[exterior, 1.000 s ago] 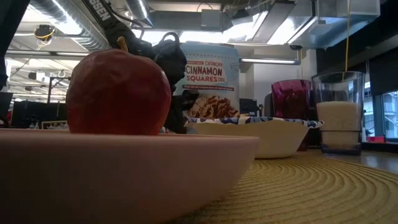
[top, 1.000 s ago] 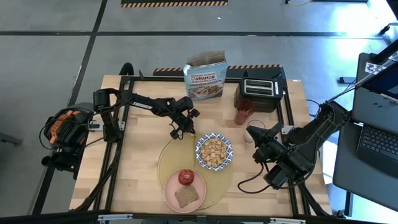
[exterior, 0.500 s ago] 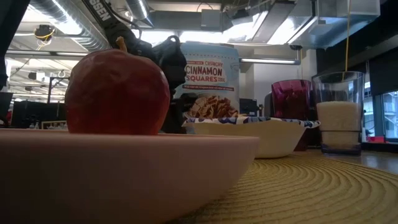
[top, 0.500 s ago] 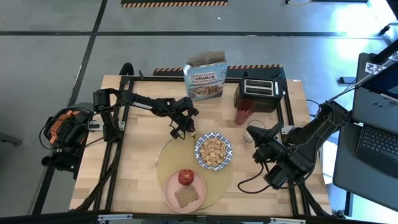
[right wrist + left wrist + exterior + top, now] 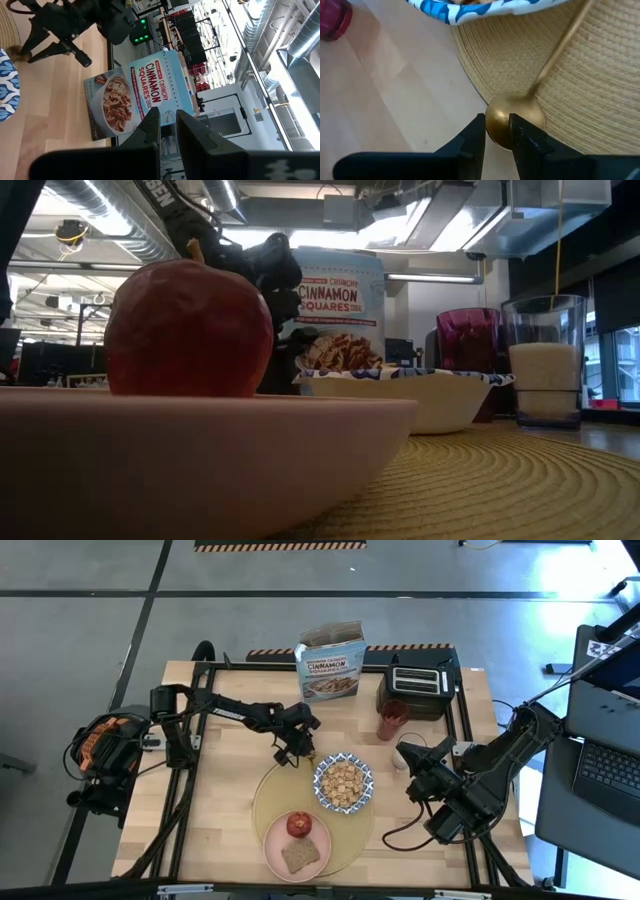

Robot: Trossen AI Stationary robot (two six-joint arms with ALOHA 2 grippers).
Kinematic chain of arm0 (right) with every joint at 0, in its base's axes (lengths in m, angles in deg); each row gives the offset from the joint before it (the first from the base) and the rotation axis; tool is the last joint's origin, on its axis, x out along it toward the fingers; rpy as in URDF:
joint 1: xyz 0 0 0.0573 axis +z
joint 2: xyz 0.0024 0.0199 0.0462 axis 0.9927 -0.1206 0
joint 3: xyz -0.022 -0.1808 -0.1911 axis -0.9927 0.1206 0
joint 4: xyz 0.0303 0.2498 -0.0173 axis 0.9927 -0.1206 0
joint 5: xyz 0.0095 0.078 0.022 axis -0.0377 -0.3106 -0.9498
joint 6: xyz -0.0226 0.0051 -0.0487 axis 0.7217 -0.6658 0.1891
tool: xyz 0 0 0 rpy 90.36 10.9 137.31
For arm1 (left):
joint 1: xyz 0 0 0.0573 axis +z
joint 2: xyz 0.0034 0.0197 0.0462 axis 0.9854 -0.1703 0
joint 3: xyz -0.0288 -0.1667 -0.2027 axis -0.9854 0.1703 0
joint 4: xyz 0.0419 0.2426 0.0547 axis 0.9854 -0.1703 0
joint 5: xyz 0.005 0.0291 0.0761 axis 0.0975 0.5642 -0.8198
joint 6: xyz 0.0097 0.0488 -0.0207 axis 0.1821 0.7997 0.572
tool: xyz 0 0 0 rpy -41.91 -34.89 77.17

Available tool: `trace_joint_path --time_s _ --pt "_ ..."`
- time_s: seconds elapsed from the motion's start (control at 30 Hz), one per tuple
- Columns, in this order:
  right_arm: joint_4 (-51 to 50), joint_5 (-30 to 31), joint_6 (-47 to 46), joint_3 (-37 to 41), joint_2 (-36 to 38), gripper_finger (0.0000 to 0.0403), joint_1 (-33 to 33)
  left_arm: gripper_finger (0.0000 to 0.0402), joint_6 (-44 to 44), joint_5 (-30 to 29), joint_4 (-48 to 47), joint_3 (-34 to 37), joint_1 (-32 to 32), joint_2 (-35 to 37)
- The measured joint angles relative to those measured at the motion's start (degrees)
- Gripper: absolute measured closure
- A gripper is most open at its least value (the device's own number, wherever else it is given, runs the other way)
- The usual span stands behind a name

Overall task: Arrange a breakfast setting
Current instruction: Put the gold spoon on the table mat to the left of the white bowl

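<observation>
The pink plate sits at the near edge of the placemat. Behind it, the left gripper has its jaws slightly apart around a gold spoon at the placemat's far-left rim, beside the bowl. The bare worktop lies leftward. The right gripper, jaws together, waits at the right.

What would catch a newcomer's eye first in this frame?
First, the breakfast spread near the table's front: a round tan placemat carrying a pink plate with a red apple and toast slice, and a blue-and-white bowl of cereal. Next, the left hand at the placemat's far edge, its fingers either side of a gold spoon lying on the mat. The blue cereal box stands at the back.
</observation>
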Motion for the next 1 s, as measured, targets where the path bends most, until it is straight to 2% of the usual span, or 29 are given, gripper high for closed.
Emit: trace_joint_path --time_s 0.37,0.53,0.73,0.83,1.0 --pt "0.0 0.0 0.0 0.0 0.0 0.0370 0.0 0.0325 -1.6 -2.0 -3.0 0.0 -2.4 5.3" --pt "0.2 -0.1 0.0 0.0 0.0 0.0370 0.0 0.0349 -4.7 -8.7 -7.1 0.0 -2.9 5.6" --pt "0.2 -0.1 0.0 0.0 0.0 0.0370 0.0 0.0396 -9.5 -11.3 -12.3 0.0 -4.0 5.6" --pt "0.2 -0.1 0.0 0.0 0.0 0.0370 0.0 0.0398 -10.6 -14.3 -12.4 0.0 -5.1 5.6" --pt "0.2 0.0 0.0 0.0 0.0 0.0370 0.0 0.0401 -10.4 -14.4 -11.8 0.0 -6.1 4.9"
